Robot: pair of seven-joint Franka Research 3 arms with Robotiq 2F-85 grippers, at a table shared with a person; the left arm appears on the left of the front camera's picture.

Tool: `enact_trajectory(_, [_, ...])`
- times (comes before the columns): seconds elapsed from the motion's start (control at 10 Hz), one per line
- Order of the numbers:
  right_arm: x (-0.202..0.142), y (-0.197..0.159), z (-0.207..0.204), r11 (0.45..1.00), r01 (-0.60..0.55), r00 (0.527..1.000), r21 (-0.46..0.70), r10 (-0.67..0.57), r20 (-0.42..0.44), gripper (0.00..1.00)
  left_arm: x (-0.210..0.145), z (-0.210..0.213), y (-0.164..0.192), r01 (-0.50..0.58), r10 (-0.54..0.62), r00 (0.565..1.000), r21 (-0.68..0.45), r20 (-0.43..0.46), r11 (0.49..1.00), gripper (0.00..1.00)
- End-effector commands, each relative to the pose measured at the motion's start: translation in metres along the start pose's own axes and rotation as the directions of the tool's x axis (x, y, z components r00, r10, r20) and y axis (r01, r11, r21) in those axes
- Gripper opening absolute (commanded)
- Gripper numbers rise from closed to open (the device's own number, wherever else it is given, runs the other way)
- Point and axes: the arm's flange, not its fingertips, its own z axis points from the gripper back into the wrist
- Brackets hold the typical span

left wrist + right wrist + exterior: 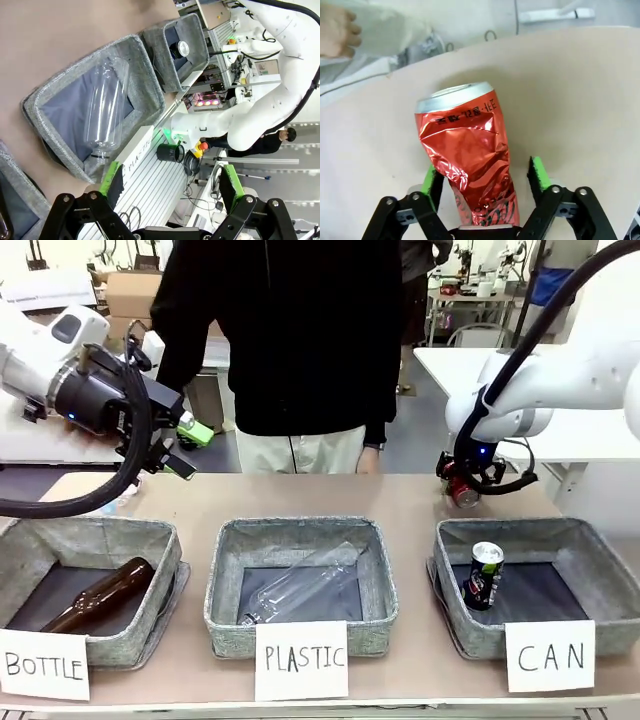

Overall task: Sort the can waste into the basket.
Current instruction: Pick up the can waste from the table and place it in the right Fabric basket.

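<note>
A crumpled red can (467, 160) lies on the table (580, 100) between my right gripper's (485, 180) fingers. The jaws are closing: the left pad is against the can and the right pad (537, 172) stands a little off it. From the front, that gripper (462, 488) is down on the red can (464, 494), just behind the grey CAN basket (560, 532). A black can (485, 575) stands upright inside that basket. My left gripper (185, 445) hangs open and empty, high over the table's left side, and in its own view its green pads (114, 182) are spread wide.
A brown glass bottle (100, 595) lies in the BOTTLE basket (100, 530). A clear plastic bottle (300, 588) lies in the PLASTIC basket (300, 530). A person in black stands at the far edge, one hand (337, 30) near the table. White name cards front each basket.
</note>
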Motion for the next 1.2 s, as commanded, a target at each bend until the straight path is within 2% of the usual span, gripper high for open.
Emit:
enact_trajectory(0.0, [-0.001,0.0,0.004,1.0,-0.014,1.0,0.007,0.014,-0.007,0.0,-0.001,0.003,-0.002,-0.002,0.002,1.0,0.006,-0.015,1.0,1.0])
enact_trajectory(0.1, [-0.002,0.0,0.003,1.0,-0.017,1.0,0.007,0.017,-0.019,0.34,-0.001,0.003,-0.002,-0.002,0.002,1.0,0.006,-0.015,1.0,1.0])
enact_trajectory(0.2, [-0.004,0.002,0.002,1.0,-0.024,0.999,-0.004,0.024,-0.022,0.0,-0.001,0.003,-0.002,-0.002,0.002,1.0,0.006,-0.015,1.0,1.0])
enact_trajectory(0.6, [-0.006,0.003,0.003,1.0,-0.025,1.0,-0.018,0.025,-0.017,0.0,-0.001,0.003,-0.002,-0.002,0.002,1.0,0.006,-0.015,1.0,1.0])
enact_trajectory(0.8, [-0.017,-0.002,0.022,1.0,-0.017,1.0,-0.005,0.017,0.015,0.0,-0.001,0.003,-0.002,-0.002,0.002,1.0,0.006,-0.015,1.0,1.0])
enact_trajectory(0.9, [-0.038,-0.01,0.062,1.0,-0.006,0.997,0.026,0.004,0.08,0.0,-0.001,0.003,-0.002,-0.002,0.002,1.0,0.006,-0.015,1.0,1.0])
enact_trajectory(1.0, [-0.077,-0.024,0.116,0.994,0.003,0.995,0.106,-0.014,0.1,0.0,-0.001,0.003,-0.002,-0.002,0.002,1.0,0.006,-0.015,1.0,1.0])
enact_trajectory(1.1, [-0.127,-0.047,0.164,0.978,-0.063,0.993,0.197,0.042,0.112,0.0,-0.001,0.003,-0.002,-0.002,0.002,1.0,0.006,-0.015,1.0,1.0])
